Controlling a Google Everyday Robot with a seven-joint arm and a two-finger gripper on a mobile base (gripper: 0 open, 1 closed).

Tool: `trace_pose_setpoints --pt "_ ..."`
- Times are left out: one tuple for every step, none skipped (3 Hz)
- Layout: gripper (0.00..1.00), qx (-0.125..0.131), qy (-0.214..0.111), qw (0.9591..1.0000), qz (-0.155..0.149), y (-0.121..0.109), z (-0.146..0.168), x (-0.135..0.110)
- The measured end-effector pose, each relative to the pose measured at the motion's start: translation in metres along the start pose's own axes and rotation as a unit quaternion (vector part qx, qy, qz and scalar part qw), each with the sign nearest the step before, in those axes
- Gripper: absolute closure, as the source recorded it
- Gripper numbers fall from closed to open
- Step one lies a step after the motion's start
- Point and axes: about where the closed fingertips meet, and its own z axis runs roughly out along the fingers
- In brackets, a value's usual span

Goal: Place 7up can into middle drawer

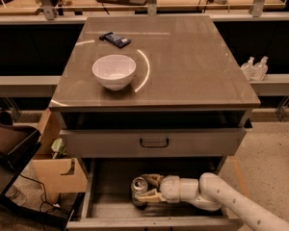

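The 7up can (138,186), silver with a shiny top, stands upright inside the open middle drawer (111,211), left of its middle. My gripper (144,188) reaches in from the right on a white arm, and its pale fingers (151,195) sit on either side of the can, closed around it. The can's base appears to rest on or just above the drawer's grey floor.
A white bowl (114,71) and a dark snack bar (115,39) lie on the cabinet top (192,66). The closed top drawer front with a dark handle (154,142) overhangs the open drawer. A cardboard box (58,170) stands left of the cabinet; two bottles (254,68) stand at the right.
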Motion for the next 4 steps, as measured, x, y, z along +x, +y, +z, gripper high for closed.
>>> trace_pose_setpoints --pt "1.00 -0.001 0.001 1.0000 0.000 0.0016 0.0004 0.0030" --pt "0.82 -0.003 0.000 1.0000 0.000 0.0027 0.0023 0.0025" --pt "0.59 -0.005 0.000 1.0000 0.000 0.0036 0.0039 0.0021" --pt "0.35 -0.007 -0.001 1.0000 0.000 0.0046 0.0058 0.0017"
